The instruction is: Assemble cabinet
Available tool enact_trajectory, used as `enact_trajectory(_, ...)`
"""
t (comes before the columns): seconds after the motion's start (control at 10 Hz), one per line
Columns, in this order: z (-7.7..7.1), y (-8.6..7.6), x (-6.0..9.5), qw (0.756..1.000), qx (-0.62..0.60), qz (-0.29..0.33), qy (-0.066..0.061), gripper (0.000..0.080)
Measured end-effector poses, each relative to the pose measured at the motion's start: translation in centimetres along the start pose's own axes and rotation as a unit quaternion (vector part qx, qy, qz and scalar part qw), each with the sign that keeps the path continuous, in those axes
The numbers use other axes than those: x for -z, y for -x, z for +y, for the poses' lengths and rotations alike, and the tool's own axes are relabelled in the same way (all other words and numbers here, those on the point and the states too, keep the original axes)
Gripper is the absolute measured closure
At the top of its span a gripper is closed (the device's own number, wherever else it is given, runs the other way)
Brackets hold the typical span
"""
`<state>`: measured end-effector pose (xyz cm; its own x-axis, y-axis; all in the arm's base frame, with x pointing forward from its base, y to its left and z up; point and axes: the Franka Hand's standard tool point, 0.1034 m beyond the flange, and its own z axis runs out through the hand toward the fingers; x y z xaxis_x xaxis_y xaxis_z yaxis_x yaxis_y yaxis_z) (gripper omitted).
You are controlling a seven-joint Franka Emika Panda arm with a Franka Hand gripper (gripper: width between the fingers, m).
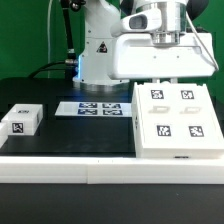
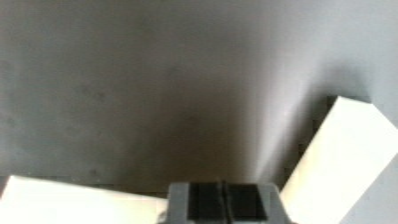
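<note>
The cabinet (image 1: pixel 175 115) is a large white boxy body with several black-and-white tags on its upper face. It lies on the black table at the exterior view's right. My gripper (image 1: pixel 163 42) is down at the cabinet's far edge. In the wrist view my gripper (image 2: pixel 222 200) has its dark pads (image 2: pixel 201 202) pressed together with nothing between them. White surfaces (image 2: pixel 347 155) show beside and below the fingers, and I cannot tell which part they belong to.
A small white tagged block (image 1: pixel 22 118) sits at the exterior view's left. The marker board (image 1: pixel 92 108) lies flat between the block and the cabinet. The robot's base (image 1: pixel 95 45) stands behind. A white ledge (image 1: pixel 60 170) runs along the table's front.
</note>
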<state>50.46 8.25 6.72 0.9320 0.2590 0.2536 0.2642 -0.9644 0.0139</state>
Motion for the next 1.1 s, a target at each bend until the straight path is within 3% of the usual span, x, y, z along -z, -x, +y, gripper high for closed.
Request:
enact_trajectory(0.4, 0.1, 0.5, -0.6, 1.000, 0.004, -0.008, 0.000, 0.0798)
enact_trajectory(0.6, -0.4, -0.4, 0.9, 1.000, 0.006, -0.022, -0.006, 0.0798)
enact_trajectory(0.8, 0.2, -1.2, 2.0, 0.999, 0.006, -0.035, -0.009, 0.0798)
enact_trajectory(1.1, 0.3, -1.3, 2.1, 0.999, 0.005, -0.039, -0.009, 0.0798)
